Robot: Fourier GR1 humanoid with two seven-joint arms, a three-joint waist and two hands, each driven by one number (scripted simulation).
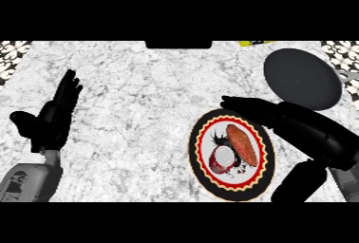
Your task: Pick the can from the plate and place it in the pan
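Note:
A round plate (pixel 203 166) with a white centre and a red and yellow scalloped rim lies right of the middle. On it stands a dark red can (pixel 223 156) with a white top. A reddish-brown oblong food item (pixel 241 142) lies beside the can. My right hand (pixel 294 124) hovers open over the plate's upper right edge. Its fingers point left and its thumb hangs low at the plate's right side, and it does not touch the can. The dark grey pan (pixel 301 78) sits at the back right. My left hand (pixel 51 116) rests open at the left, fingers up.
The pan's grey handle (pixel 347 76) sticks out towards the right edge. A yellow object (pixel 256 43) and a black block (pixel 179 44) lie at the counter's far edge. Patterned tiles show in the top corners. Bare marble counter (pixel 133 128) spreads between my hands.

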